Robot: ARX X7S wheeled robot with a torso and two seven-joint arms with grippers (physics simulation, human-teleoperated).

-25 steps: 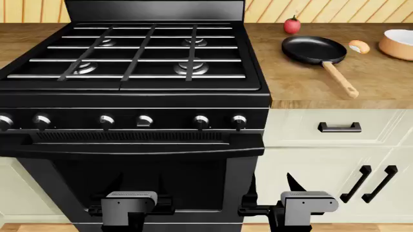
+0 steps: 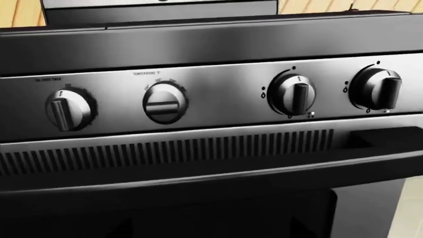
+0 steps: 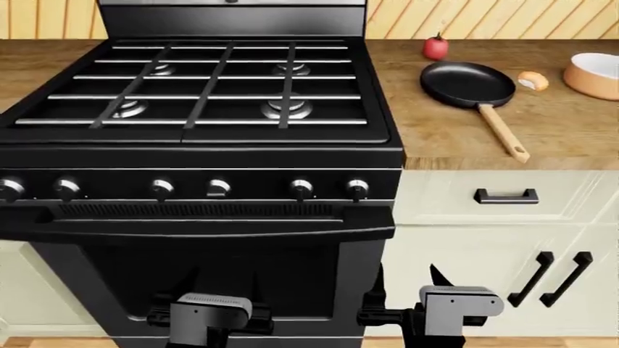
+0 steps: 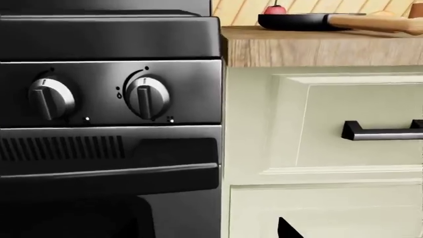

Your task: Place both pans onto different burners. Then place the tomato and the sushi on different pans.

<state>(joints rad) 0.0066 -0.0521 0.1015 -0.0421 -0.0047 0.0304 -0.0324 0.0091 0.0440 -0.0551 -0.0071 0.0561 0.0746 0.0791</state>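
Both pans (image 3: 467,83) sit on the counter (image 3: 454,138) right of the stove (image 3: 193,138), tomato (image 3: 435,48) and sushi (image 3: 532,80) nearby. We cannot tell either gripper's jaw state. Our low arms risk hitting the counter edge when rising.

Four burners (image 3: 287,109), six stove knobs (image 3: 301,187), two pans: frying pan (image 3: 467,84), saucepan (image 3: 595,73); one tomato (image 3: 435,48), one sushi (image 3: 532,80).

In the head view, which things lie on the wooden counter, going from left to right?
tomato → black pan → sushi → orange saucepan, cut off by the picture's right edge.
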